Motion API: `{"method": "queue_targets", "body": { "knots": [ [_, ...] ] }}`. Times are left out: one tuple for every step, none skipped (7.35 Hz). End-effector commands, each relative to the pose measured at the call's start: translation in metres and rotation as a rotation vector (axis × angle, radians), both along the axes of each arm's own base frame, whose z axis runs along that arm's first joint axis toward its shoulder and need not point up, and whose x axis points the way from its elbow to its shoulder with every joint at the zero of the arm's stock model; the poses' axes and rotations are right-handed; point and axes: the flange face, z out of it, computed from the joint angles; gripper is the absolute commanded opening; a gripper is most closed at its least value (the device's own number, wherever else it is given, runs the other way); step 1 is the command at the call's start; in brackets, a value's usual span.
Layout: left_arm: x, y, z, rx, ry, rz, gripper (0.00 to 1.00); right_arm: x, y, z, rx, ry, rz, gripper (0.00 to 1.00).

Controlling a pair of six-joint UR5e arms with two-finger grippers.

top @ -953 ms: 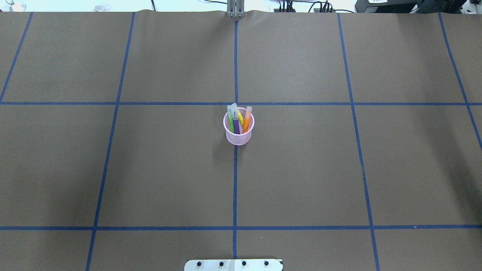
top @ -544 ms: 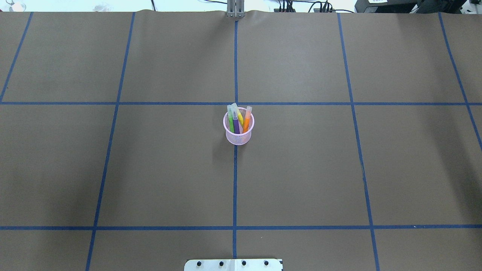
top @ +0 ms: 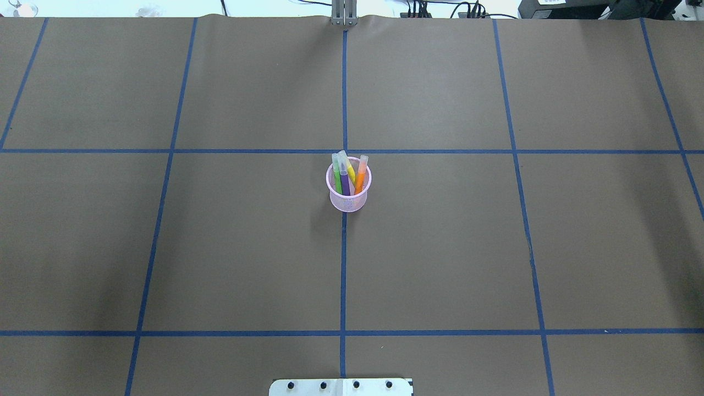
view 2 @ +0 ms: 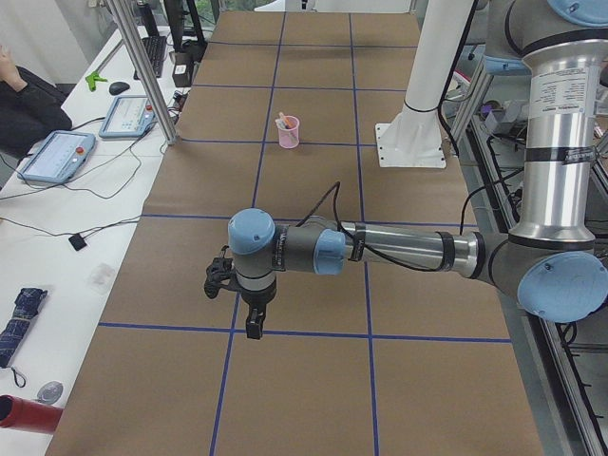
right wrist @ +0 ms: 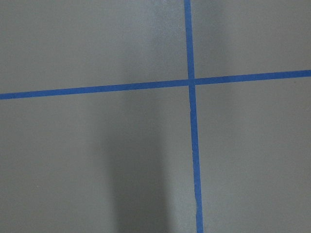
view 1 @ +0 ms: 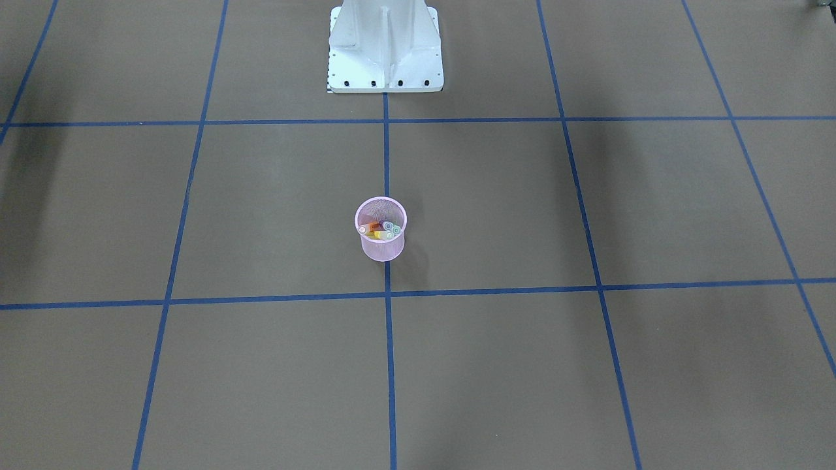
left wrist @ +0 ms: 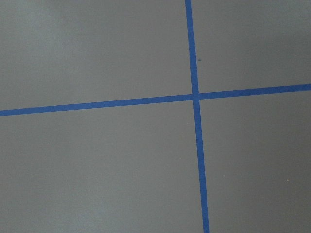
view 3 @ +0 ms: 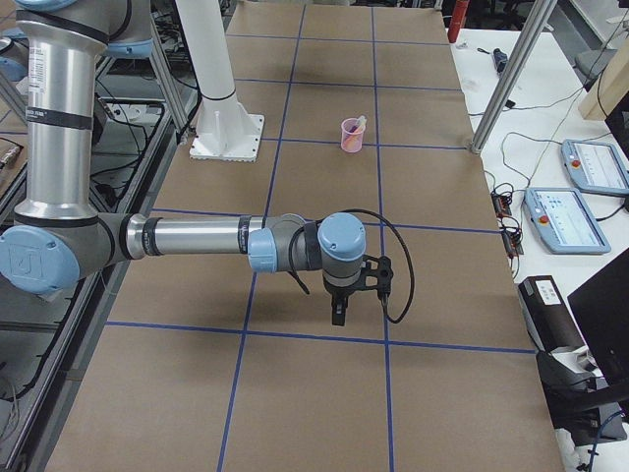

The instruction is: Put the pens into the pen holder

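Four pens (top: 347, 175) are stood in the pink cup (top: 348, 204) on the desk (top: 440, 247), far from its edges. Whether the left claw (view 2: 251, 328) and right claw (view 3: 338, 315) are spread cannot be told.

Four pens (top: 345, 184) lean inside the upright pink pen holder (top: 348, 204) (caps up).

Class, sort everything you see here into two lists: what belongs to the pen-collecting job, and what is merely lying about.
Belongs to the job: pen holder; green pen, purple pen, yellow pen and orange pen, all standing in it.

Lying about, on the side bench: control tablet, computer mouse, folded umbrella.
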Motion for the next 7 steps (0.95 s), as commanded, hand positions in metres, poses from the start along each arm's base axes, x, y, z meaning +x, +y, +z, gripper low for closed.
{"method": "queue_targets", "body": {
  "knots": [
    [-0.001, 0.000, 0.001, 0.006, -0.005, -0.001, 1.00, 0.001, 0.000, 0.006, -0.005, 0.064, -0.014, 0.99],
    [-0.001, 0.000, 0.001, 0.005, -0.005, -0.002, 1.00, 0.003, -0.006, 0.000, -0.019, 0.066, -0.010, 0.99],
    [-0.001, -0.001, 0.003, 0.001, -0.005, -0.002, 1.00, 0.016, -0.017, -0.011, 0.008, 0.087, 0.015, 0.99],
    [-0.001, -0.001, 0.004, -0.002, -0.005, -0.002, 1.00, 0.020, -0.018, -0.011, 0.010, 0.105, 0.023, 0.99],
    [-0.001, -0.001, 0.006, -0.005, -0.005, -0.002, 1.00, 0.020, -0.017, -0.008, 0.003, 0.102, 0.023, 0.99],
    [0.000, -0.001, 0.007, -0.011, -0.004, -0.005, 1.00, 0.020, -0.019, -0.008, 0.002, 0.099, 0.023, 0.99],
    [0.001, -0.002, 0.004, -0.007, 0.006, -0.007, 1.00, 0.020, -0.019, -0.008, -0.001, 0.094, 0.025, 0.99]
  ]
}}
